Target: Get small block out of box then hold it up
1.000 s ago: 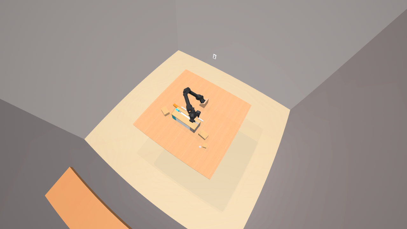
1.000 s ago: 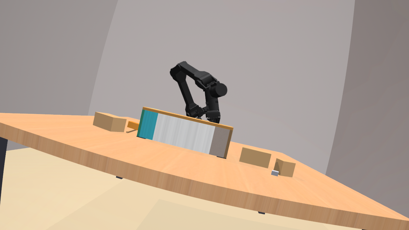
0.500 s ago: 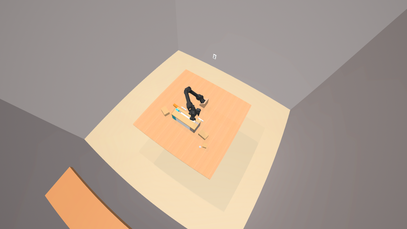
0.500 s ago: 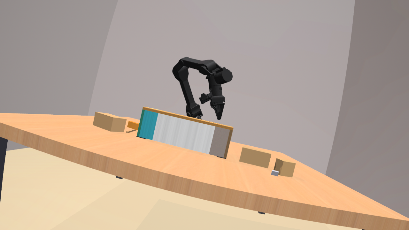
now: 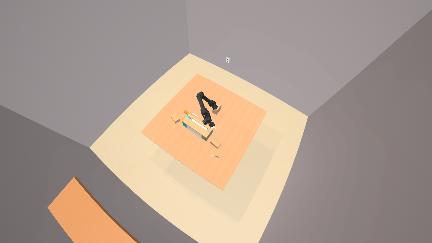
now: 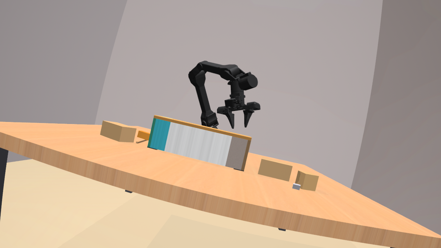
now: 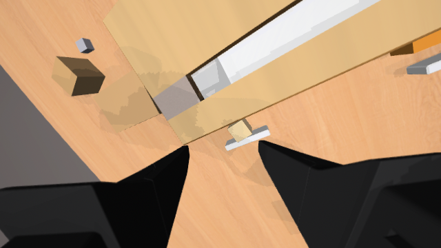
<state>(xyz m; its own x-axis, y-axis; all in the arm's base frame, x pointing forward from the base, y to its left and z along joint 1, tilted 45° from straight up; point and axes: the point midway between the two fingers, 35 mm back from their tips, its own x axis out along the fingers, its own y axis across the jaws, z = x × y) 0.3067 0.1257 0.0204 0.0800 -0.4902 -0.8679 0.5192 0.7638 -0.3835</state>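
The box [image 5: 193, 124] [image 6: 197, 141] [image 7: 151, 45] stands upright, with a slot along its wooden top, a teal section at one end and a grey one at the other. A small pale-yellow block [image 7: 240, 131] is outside the box, low by its back side, against a white bar [image 7: 259, 134] [image 5: 215, 128]. The block is hidden in the exterior view. My gripper [image 6: 239, 127] [image 7: 224, 148] is open and empty, above and behind the box's grey end. In the wrist view the block shows beyond the fingertips, nearer the right finger.
Wooden blocks [image 5: 175, 117] [image 5: 215, 143] [image 6: 118, 131] [image 6: 275, 169] stand off both box ends. A small grey cube [image 5: 212, 156] [image 6: 296, 186] [image 7: 82, 45] sits by another wooden block [image 6: 309, 182] [image 7: 89, 84]. An orange piece [image 5: 186, 112] [image 6: 143, 135] and another white bar [image 5: 195, 115] lie behind the teal end.
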